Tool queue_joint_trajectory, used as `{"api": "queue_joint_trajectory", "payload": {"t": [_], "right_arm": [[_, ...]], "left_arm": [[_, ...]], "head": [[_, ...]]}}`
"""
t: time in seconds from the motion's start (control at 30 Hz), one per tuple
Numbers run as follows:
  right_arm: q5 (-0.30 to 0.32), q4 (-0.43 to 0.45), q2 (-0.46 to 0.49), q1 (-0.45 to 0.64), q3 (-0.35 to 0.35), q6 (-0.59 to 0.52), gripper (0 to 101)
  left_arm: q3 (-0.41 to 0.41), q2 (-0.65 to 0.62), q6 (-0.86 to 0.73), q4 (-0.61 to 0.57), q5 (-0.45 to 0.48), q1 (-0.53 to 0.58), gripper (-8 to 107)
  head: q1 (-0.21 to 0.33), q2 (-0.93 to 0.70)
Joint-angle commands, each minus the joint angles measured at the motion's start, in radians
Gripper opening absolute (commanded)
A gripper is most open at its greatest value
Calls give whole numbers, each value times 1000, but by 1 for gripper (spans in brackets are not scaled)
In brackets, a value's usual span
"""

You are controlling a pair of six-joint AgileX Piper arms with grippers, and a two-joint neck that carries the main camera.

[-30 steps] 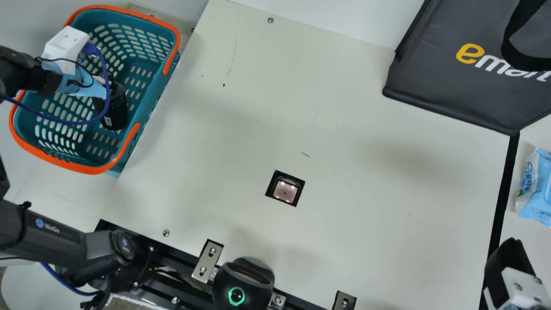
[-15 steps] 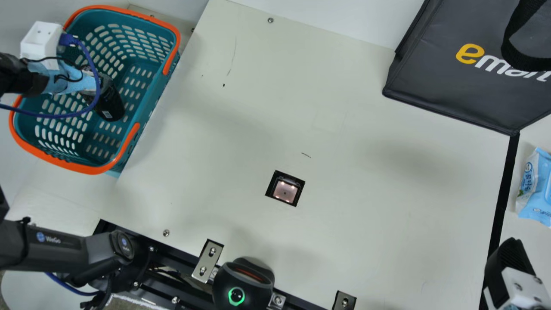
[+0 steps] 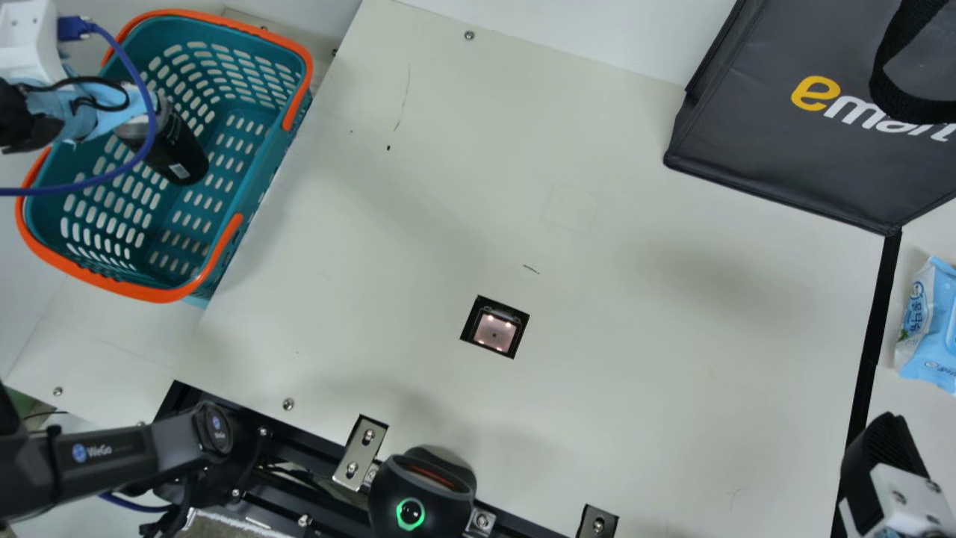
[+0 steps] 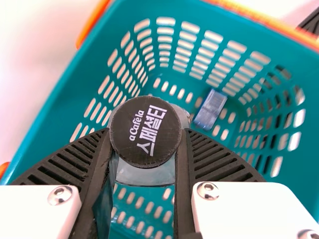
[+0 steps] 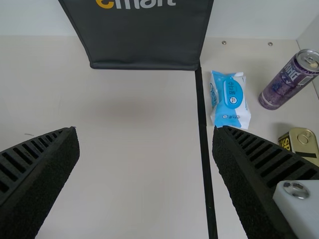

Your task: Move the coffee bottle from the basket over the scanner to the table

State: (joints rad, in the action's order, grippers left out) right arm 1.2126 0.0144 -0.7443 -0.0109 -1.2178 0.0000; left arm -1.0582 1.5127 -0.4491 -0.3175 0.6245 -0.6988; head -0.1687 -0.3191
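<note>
A: Left pincer (image 4: pixel 146 133): clamped on coffee bottle (image 3: pixel 179 153), by the lid (image 4: pixel 122 142). Right pincer (image 5: pixel 145 130): apart, well away from basket (image 3: pixel 153 295).
B: Bottle's place?
A: Within basket's rim. Lift-out step, I judge. Next: clear rim, then over scanner (image 3: pixel 495 331), desk-side of basket.
B: Looks?
A: Slanted; black lid, pale lettering, clear shoulder, dark body.

Dark bag (image 3: pixel 792 164), upper right; blue wipes (image 3: pixel 930 325), right edge. Wrist views: purple can (image 5: pixel 288 82), upper right; gold tin (image 5: pixel 305 140) below; small blue packet (image 4: pixel 210 109), near centre.
</note>
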Motion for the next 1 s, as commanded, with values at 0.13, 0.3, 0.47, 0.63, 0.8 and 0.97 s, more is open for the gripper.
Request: {"api": "queue_joint_trajectory", "payload": {"t": [0.13,0.3,0.47,0.63,0.8,0.97], "right_arm": [[0,0,0,0,0,0,95],[0,0,0,0,0,0,95],[-1,0,0,0,0,0,95],[-1,0,0,0,0,0,95],[-1,0,0,0,0,0,95],[-1,0,0,0,0,0,95]], "left_arm": [[-28,-68,166,81,14,53,-8],[-62,-108,270,157,30,112,-8],[-102,-146,341,204,63,175,-8],[-139,-187,381,223,104,243,-8],[-169,-224,411,238,140,317,-8],[-191,-252,452,265,170,402,-8]], "head": [[30,-2],[30,-2],[30,-2],[30,-2],[30,-2],[30,-2]]}}
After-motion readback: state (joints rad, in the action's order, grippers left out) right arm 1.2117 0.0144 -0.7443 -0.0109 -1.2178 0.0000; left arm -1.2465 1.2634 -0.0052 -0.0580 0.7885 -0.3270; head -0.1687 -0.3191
